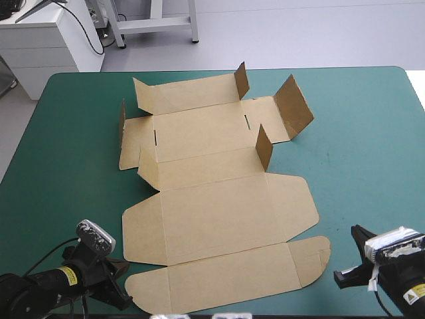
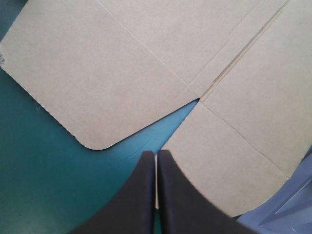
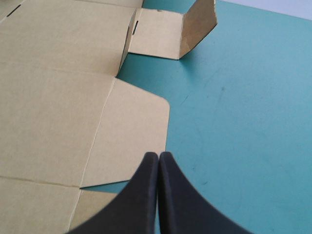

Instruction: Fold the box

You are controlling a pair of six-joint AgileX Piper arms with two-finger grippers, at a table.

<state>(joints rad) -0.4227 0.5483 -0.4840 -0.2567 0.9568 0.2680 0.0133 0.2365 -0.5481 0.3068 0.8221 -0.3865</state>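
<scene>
Left jaws: closed to one point, holding nothing, at 7 o'clock of the box (image 1: 212,212). The tip aims at the notch (image 2: 197,100) between the rounded left flap (image 2: 92,83) and the near tuck flap (image 2: 229,161), probably so a thin point can slip under a board edge.

Right jaws: closed, holding nothing, at 4 o'clock of the box. They are over bare teal-green surface (image 1: 372,133), just beside the rounded right flap (image 3: 131,136), which likely keeps the sheet unobstructed.

Box: centred on the surface, with the near panels flat. At 12 to 2 o'clock the far tabs (image 1: 294,105) stand raised, so the walls look barely started. The next lift is likely to begin at the far right flap
</scene>
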